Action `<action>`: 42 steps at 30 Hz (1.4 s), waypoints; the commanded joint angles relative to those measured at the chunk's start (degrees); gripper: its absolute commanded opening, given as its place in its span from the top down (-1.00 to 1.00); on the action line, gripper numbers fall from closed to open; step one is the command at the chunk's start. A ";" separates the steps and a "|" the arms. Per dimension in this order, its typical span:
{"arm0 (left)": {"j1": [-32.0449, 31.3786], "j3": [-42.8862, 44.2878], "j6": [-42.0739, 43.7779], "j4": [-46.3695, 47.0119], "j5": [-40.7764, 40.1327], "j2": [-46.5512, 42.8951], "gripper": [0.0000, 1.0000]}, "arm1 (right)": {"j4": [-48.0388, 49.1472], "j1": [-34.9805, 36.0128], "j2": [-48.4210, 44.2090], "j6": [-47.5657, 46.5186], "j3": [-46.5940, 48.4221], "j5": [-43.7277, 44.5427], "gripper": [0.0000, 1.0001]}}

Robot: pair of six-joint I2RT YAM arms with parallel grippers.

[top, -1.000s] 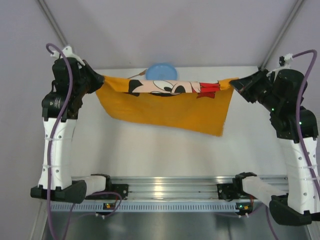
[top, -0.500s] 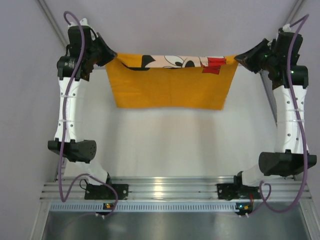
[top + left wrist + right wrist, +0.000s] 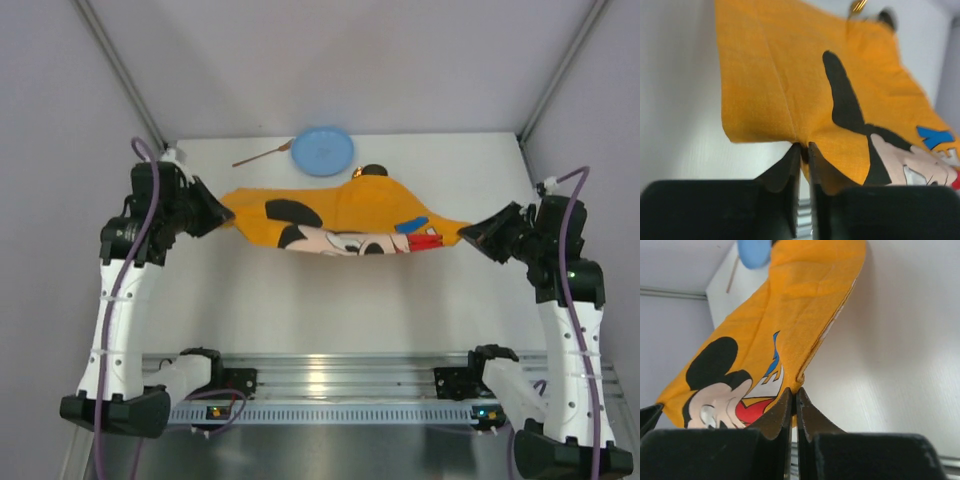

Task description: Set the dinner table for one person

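Step in hand, as I read it: spreading the orange cloth (image 3: 340, 215) as a placemat. Left pincer (image 3: 213, 212) pinches one corner, tips nearly together with fabric in the slit. Right pincer (image 3: 468, 232) is clamped tight on the opposite corner. Cloth sags between them, its far edge draped over a small dark object (image 3: 374, 170). To do it well I'd hold both ends level and taut, draw the cloth nearward off that object, lower it flat, then release both sides together. Tabletop (image 3: 320, 310): plain white, matte, lying beneath the cloth and reaching well beyond it on every side. Blue plate (image 3: 323, 150) sits at its far edge.
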 commanded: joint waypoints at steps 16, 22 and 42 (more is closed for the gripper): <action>0.25 -22.50 -3.97 -3.99 7.71 -2.22 -0.96 | -3.23 -1.05 -0.07 -7.52 -10.81 1.39 -1.00; 0.25 -22.94 -4.15 11.81 6.13 6.30 -0.96 | 5.28 -0.88 7.04 -5.85 -12.04 -0.98 -0.99; -3.36 -20.12 0.42 25.55 1.31 35.68 -0.93 | 13.92 2.29 23.84 -7.16 -3.69 -1.16 -0.99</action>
